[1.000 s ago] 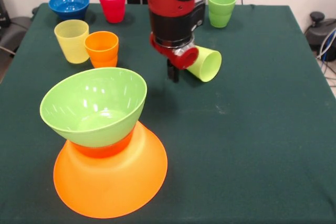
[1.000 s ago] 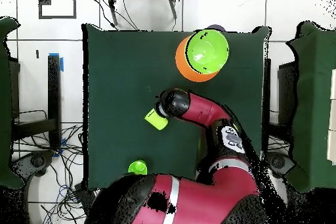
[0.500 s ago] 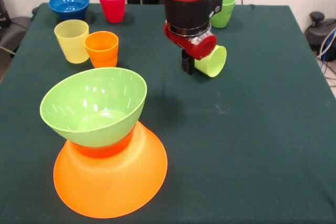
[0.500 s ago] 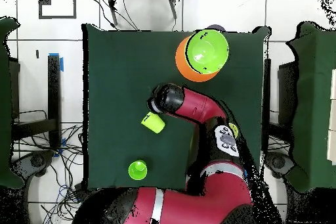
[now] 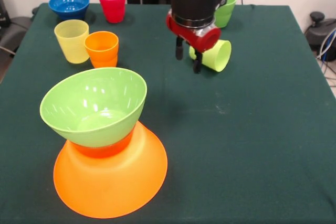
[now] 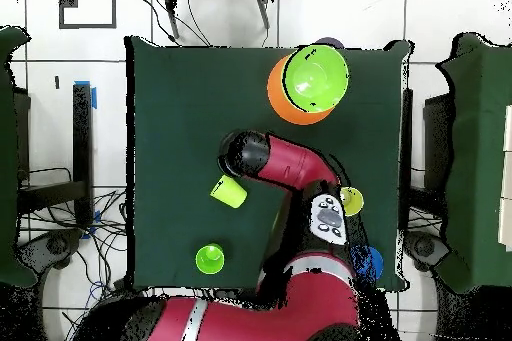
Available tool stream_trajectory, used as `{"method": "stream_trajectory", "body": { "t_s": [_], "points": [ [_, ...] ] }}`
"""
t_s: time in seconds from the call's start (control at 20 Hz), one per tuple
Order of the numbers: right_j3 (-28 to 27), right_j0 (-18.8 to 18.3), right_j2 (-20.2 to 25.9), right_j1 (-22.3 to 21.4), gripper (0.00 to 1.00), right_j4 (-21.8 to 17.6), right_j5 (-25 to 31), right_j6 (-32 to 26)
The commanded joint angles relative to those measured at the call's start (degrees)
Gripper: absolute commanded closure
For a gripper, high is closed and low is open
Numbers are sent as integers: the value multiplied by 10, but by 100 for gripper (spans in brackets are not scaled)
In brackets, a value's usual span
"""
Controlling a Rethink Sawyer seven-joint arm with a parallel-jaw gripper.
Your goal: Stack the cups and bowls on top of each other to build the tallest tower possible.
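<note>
The tower stands near the front left: a wide orange bowl [image 5: 113,184] upside down, a small orange-red bowl [image 5: 104,150] on it, and a lime green bowl [image 5: 94,103] upright on top, seen from above as lime green bowl [image 6: 315,75]. A lime green cup [image 5: 216,55] lies on its side at mid-table, also showing as lime green cup [image 6: 228,191]. My gripper [image 5: 188,60] hangs just left of it, open, with the fingers [image 5: 197,66] apart and one right at the cup's side. Nothing sits between the fingers.
A yellow cup [image 5: 72,40] and an orange cup [image 5: 102,49] stand at the left. A blue bowl [image 5: 69,4] and a red cup [image 5: 112,3] stand at the far left. A darker green cup [image 5: 227,10] stands behind the arm.
The gripper has moved right and up, and the lying lime cup has moved right with it. Its fingers, together before, now stand apart.
</note>
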Motion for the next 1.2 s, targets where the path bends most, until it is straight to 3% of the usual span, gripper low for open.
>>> {"method": "stream_trajectory", "body": {
  "t_s": [0.05, 0.7, 1.2],
  "points": [
    [-13, 62, -15, 17, 0, 29, 58, 148],
    [-23, 141, -77, 34, 0, 86, 93, 191],
    [-68, 228, -152, 36, 0, 83, 191, 255]
  ]
}}
